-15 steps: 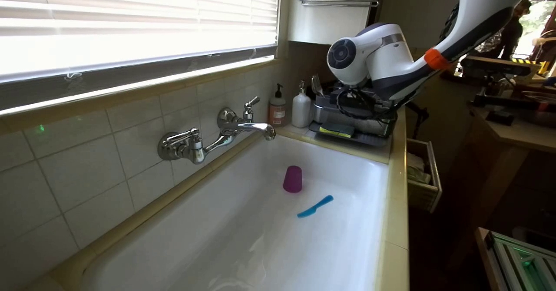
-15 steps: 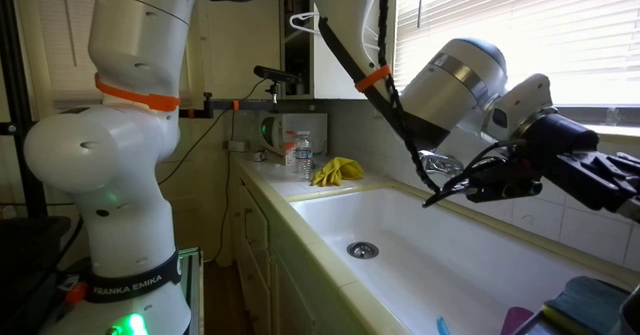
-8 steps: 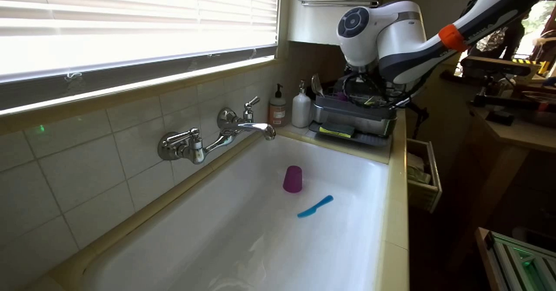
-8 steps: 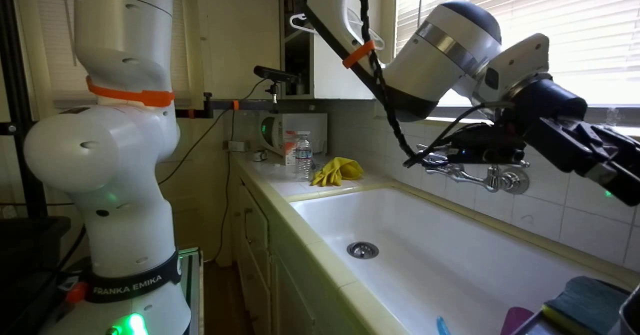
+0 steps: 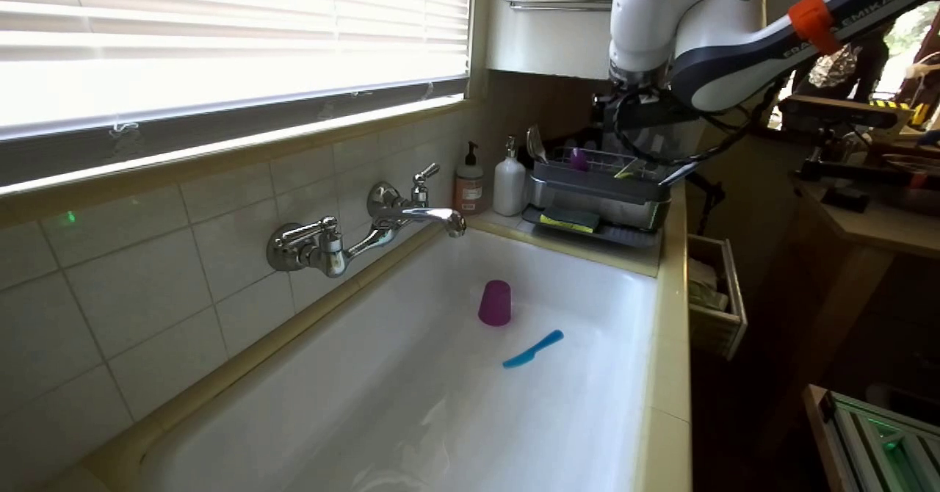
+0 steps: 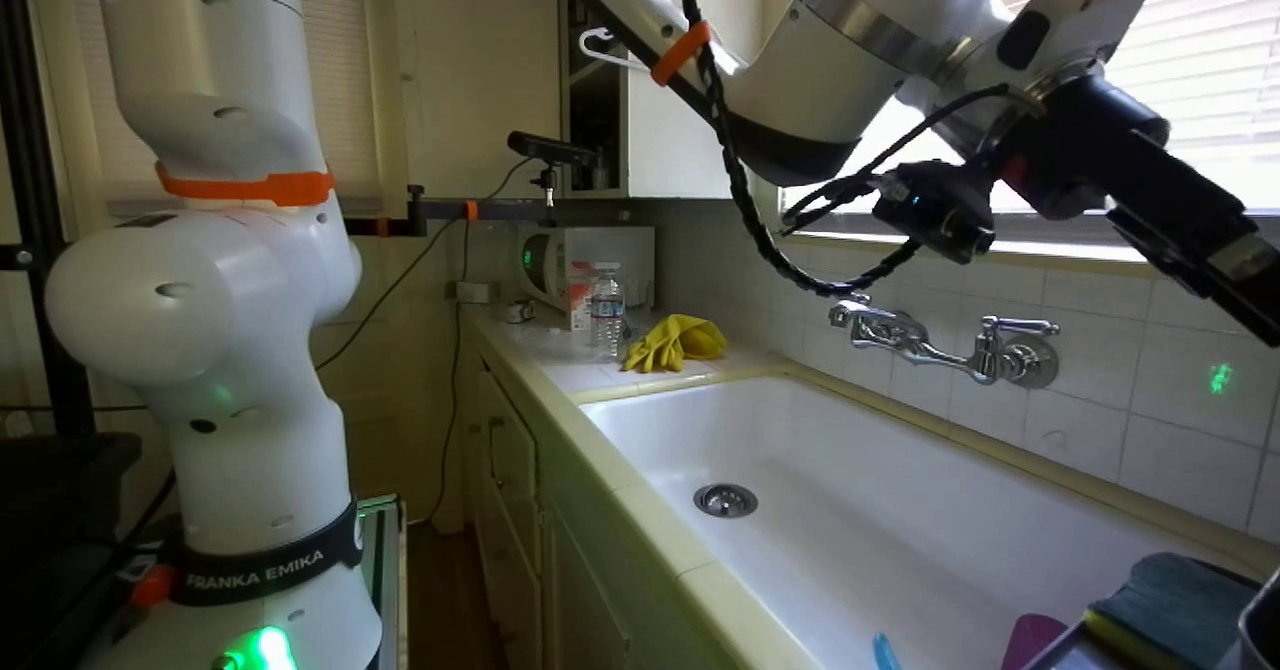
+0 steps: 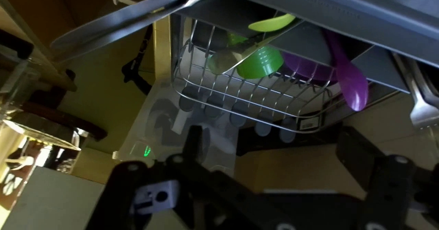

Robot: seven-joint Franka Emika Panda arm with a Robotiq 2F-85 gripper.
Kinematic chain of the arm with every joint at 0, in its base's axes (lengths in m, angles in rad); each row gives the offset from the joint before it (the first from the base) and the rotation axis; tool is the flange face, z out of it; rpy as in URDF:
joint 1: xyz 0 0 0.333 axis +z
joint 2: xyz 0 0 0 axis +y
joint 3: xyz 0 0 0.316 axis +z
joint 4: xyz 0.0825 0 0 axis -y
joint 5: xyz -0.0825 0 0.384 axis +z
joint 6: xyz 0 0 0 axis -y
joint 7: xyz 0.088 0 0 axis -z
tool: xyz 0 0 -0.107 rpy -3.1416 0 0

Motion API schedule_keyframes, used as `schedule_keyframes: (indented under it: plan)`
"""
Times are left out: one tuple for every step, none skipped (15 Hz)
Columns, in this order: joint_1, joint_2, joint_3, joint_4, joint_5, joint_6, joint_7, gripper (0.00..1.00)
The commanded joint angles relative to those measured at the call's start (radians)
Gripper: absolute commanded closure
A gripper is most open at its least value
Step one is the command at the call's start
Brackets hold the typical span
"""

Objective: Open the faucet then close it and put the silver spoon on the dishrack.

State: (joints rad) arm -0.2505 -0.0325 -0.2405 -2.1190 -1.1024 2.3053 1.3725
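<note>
The silver spoon (image 7: 224,61), as I take it, sits in the dishrack (image 5: 595,186), bowl leaning out over the wires by the rack's corner nearest the open edge of the surface (image 5: 672,286), its handle running back toward the grey plastic side. Past the wires, in the wrist view, my fingers (image 7: 358,154) stand wide, with nothing held between them. No stream shows under the faucet (image 5: 378,236), so it looks closed. I judge the spoon placed, with only the leaving still to do. The next move calls for backing off slowly and upward, so that I hook no wire and flick no handle.

The rack is thin, bright wire with dull grey plastic. Near the spoon poke up a yellow-green utensil (image 7: 272,23), a glossy purple spoon (image 7: 353,82) and, toward the opposite end, a steel fork (image 7: 425,111); a shiny green cup (image 7: 264,64) sits within the wires. What look like long metal tongs (image 7: 118,19) jut over the surface's open edge.

Further out, the faucet is mirror-like chrome, all rounded. In the smooth white sink (image 5: 411,374), toward its short edge nearest the rack, are a purple cup (image 5: 496,305) and a flat blue utensil (image 5: 532,350).
</note>
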Motion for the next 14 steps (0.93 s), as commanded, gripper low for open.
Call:
schedule_keyframes:
  plan:
    - [-0.012, -0.068, -0.026, -0.069, 0.094, 0.107, -0.248, 0.00]
    - [-0.013, -0.075, -0.031, -0.077, 0.121, 0.128, -0.313, 0.00]
    - [-0.013, -0.083, -0.035, -0.086, 0.153, 0.147, -0.384, 0.00]
    - [-0.006, -0.089, -0.044, -0.096, 0.182, 0.163, -0.450, 0.00]
    - [-0.002, -0.094, -0.048, -0.103, 0.215, 0.173, -0.520, 0.00]
    - [0.001, -0.099, -0.050, -0.109, 0.248, 0.181, -0.590, 0.00]
    - [-0.003, -0.103, -0.043, -0.114, 0.287, 0.186, -0.666, 0.00]
    - [0.000, -0.107, -0.042, -0.118, 0.323, 0.186, -0.737, 0.00]
    - [0.002, -0.111, -0.040, -0.123, 0.362, 0.188, -0.810, 0.00]
    - [0.005, -0.117, -0.036, -0.127, 0.400, 0.182, -0.881, 0.00]
    - [0.009, -0.123, -0.033, -0.131, 0.438, 0.178, -0.952, 0.00]
    - [0.028, -0.128, -0.042, -0.135, 0.474, 0.171, -1.018, 0.00]
    - [0.036, -0.134, -0.041, -0.139, 0.516, 0.168, -1.085, 0.00]
    - [0.024, -0.137, -0.018, -0.141, 0.562, 0.161, -1.156, 0.00]
